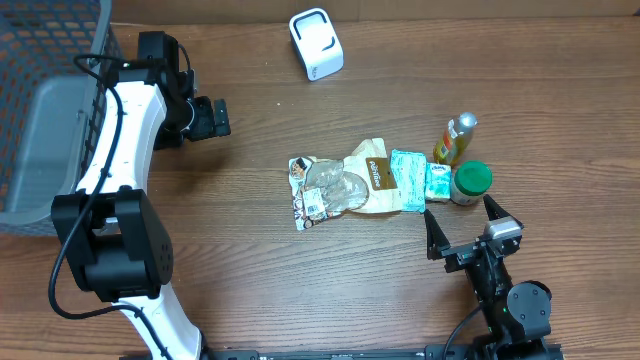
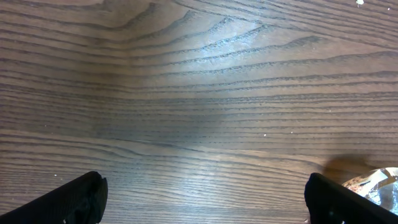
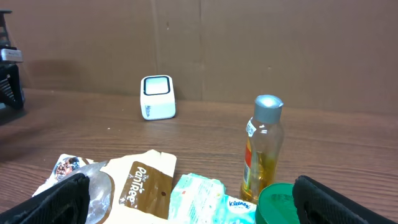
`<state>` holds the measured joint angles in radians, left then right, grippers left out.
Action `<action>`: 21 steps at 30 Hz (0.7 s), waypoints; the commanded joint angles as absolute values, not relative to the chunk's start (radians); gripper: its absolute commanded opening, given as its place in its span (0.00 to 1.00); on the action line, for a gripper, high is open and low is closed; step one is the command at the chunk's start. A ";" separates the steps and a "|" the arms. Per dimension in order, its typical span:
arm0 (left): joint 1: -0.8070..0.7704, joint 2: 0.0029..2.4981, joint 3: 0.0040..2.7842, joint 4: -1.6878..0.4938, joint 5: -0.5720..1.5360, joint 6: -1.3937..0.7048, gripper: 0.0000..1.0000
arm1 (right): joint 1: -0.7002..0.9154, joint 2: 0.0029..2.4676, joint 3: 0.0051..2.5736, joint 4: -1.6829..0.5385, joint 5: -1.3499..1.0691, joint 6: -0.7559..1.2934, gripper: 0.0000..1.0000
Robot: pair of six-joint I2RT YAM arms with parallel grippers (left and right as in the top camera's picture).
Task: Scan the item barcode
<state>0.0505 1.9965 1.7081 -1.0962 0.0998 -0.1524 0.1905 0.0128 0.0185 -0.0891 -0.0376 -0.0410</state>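
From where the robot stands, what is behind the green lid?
A silver-capped bottle of amber liquid stands behind the green lid, which hides part of the bottle's base.

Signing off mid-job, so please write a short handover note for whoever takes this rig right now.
Both open, holding nothing: left end effector over bare table, left of the pile; right end effector just short of the green-lidded jar.
Foil pouch, brown pouch, tissue pack, jar and bottle are clustered centre-right; white scanner stands at the far edge.
Done: nothing lifted yet.
Left: pick an item, show its barcode to the scanner.
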 commanded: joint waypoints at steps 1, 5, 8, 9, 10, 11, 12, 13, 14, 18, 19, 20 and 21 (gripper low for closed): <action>0.059 1.990 1.703 -1.095 0.094 -0.145 0.99 | 0.187 0.003 0.008 -0.082 -0.039 -0.046 1.00; 0.062 1.990 1.676 -1.094 0.094 -0.146 1.00 | 0.187 0.003 0.008 -0.082 -0.039 -0.046 1.00; 0.062 1.990 1.638 -1.092 0.094 -0.146 1.00 | 0.187 0.003 0.008 -0.082 -0.039 -0.046 1.00; 0.062 1.990 1.623 -1.091 0.094 -0.145 1.00 | 0.187 0.003 0.008 -0.082 -0.039 -0.046 1.00; 0.062 1.989 1.607 -1.091 0.093 -0.145 1.00 | 0.187 0.003 0.008 -0.082 -0.039 -0.046 1.00; 0.062 1.988 1.590 -1.091 0.094 -0.145 1.00 | 0.187 0.003 0.008 -0.082 -0.039 -0.046 1.00; 0.062 1.987 1.572 -1.091 0.093 -0.145 1.00 | 0.187 0.003 0.008 -0.082 -0.039 -0.046 1.00; 0.062 1.987 1.556 -1.091 0.094 -0.145 1.00 | 0.187 0.003 0.008 -0.082 -0.039 -0.046 1.00; 0.062 1.985 1.543 -1.091 0.093 -0.145 1.00 | 0.187 0.003 0.008 -0.082 -0.039 -0.047 1.00; 0.062 1.976 1.512 -1.092 0.094 -0.145 1.00 | 0.187 0.003 0.008 -0.082 -0.039 -0.046 1.00; 0.062 1.973 1.510 -1.091 0.094 -0.145 1.00 | 0.187 0.003 0.008 -0.082 -0.039 -0.046 1.00; 0.062 1.969 1.510 -1.092 0.094 -0.145 1.00 | 0.187 0.003 0.008 -0.082 -0.039 -0.046 1.00; 0.062 1.964 1.509 -1.091 0.094 -0.145 1.00 | 0.187 0.003 0.008 -0.082 -0.039 -0.046 1.00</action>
